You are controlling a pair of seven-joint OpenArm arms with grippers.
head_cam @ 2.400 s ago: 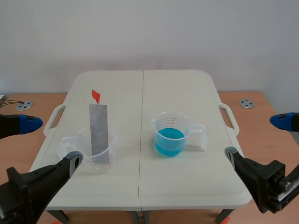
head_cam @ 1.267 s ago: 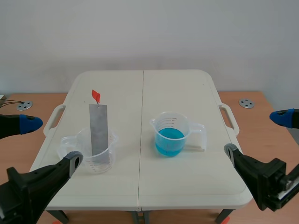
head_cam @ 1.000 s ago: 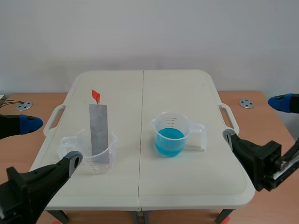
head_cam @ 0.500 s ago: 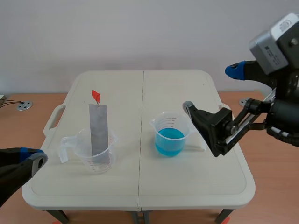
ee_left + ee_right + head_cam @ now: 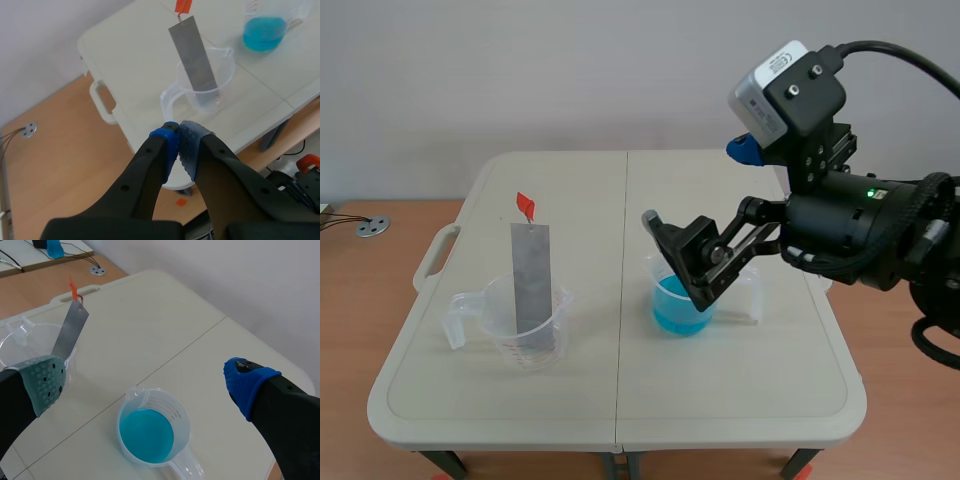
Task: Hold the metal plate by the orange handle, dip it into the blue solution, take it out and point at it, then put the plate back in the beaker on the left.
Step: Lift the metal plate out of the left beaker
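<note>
White folding table [image 5: 620, 400] on a wooden desk [image 5: 370, 300], grey wall [image 5: 570, 70] behind. Above its right half, the right gripper [image 5: 698, 185] gapes wide, empty. Off its near-left corner, the left gripper [image 5: 177, 140] is pinched closed, empty. On its left half, the metal plate [image 5: 530, 275] leans in a beaker [image 5: 525, 335].

Scene view: you face across the counter [image 5: 720, 190] toward the far wall [image 5: 570, 70], well back from the blue beaker [image 5: 680, 300]. Left wrist view: you look down past the left hand [image 5: 178, 136], far from the blue beaker, off the counter's corner. Right wrist view: you look steeply down, close above the blue beaker. All three share it and the plate beaker [image 5: 525, 335].
</note>
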